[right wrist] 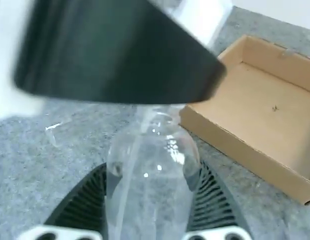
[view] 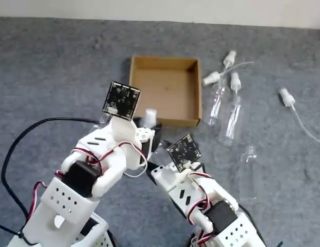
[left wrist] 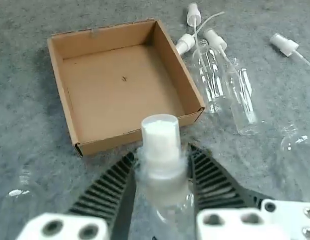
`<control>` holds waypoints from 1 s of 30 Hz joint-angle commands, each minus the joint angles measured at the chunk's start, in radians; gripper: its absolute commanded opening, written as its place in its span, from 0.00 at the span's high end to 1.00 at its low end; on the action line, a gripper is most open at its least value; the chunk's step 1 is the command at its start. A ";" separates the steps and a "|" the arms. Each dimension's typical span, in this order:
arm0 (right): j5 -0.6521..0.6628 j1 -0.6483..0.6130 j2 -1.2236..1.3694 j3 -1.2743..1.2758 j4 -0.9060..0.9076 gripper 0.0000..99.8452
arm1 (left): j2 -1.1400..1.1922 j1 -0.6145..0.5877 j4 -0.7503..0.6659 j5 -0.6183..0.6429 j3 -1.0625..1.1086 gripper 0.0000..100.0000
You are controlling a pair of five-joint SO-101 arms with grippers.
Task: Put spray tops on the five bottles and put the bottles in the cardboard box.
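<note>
One clear bottle point(right wrist: 150, 150) is held by both arms. The right gripper point(right wrist: 151, 172) is clamped round the body. The left gripper point(left wrist: 162, 155) is closed narrow on the white spray top point(left wrist: 159, 137) at the neck.

- **Position:** the bottle sits just in front of the near wall of the box point(left wrist: 120, 85), outside it.
- **Axis:** it runs from the right gripper up through the left gripper, cap end toward the box. Can't tell how far off vertical it is.
- **Key relation:** the box opening lies straight ahead past the cap end, with only the near wall between. The left gripper is the nearer to the box and the right one sits behind it on the body.
- **Top:** it looks on the neck, but I can't tell whether it is fully seated.
- **Judgement:** if it is seated, the move is up and forward over the near wall, cap leading. One arm has to let go first or they fight each other.
- **Box:** nothing in it yet.

Other parts:
- Two bottles point(view: 224, 108) lie side by side just right of the box, necks pointing away from the arms.
- A loose spray top point(view: 287, 96) lies well off to the right.
- An uncapped bottle point(view: 248, 157) lies to the right of the right arm.
</note>
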 commanded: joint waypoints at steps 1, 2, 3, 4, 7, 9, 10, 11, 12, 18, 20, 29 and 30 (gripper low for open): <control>-0.002 0.030 -0.016 -0.024 -0.031 1.00 | -0.012 0.038 0.017 -0.091 0.022 0.95; -0.002 0.030 -0.016 -0.024 -0.031 1.00 | -0.012 0.036 0.017 -0.091 0.031 0.91; -0.002 0.030 -0.016 -0.024 -0.031 1.00 | -0.013 0.036 0.017 -0.092 0.036 0.87; -0.002 0.030 -0.016 -0.024 -0.031 1.00 | -0.013 0.036 0.018 -0.092 0.039 0.83; -0.002 0.030 -0.016 -0.024 -0.031 1.00 | -0.013 0.036 0.048 -0.094 0.028 0.80; -0.002 0.030 -0.016 -0.024 -0.031 1.00 | -0.013 0.035 0.066 -0.094 0.008 0.80; -0.002 0.030 -0.016 -0.024 -0.031 1.00 | -0.013 0.035 0.072 -0.095 -0.004 0.80; -0.002 0.030 -0.016 -0.024 -0.031 1.00 | -0.013 0.033 0.075 -0.095 -0.021 0.80; -0.002 0.031 -0.016 -0.024 -0.031 1.00 | -0.013 0.033 0.086 -0.095 -0.041 0.80; -0.002 0.113 -0.008 -0.033 -0.053 1.00 | -0.013 0.005 0.173 -0.147 -0.208 0.79; -0.002 0.174 -0.005 -0.056 -0.073 1.00 | -0.013 -0.044 0.176 -0.172 -0.248 0.79; 0.000 0.160 -0.005 -0.117 -0.067 1.00 | 0.036 -0.288 -0.094 -0.170 -0.305 0.80; 0.000 0.140 -0.005 -0.116 -0.067 1.00 | 0.064 -0.288 -0.117 -0.170 -0.306 0.80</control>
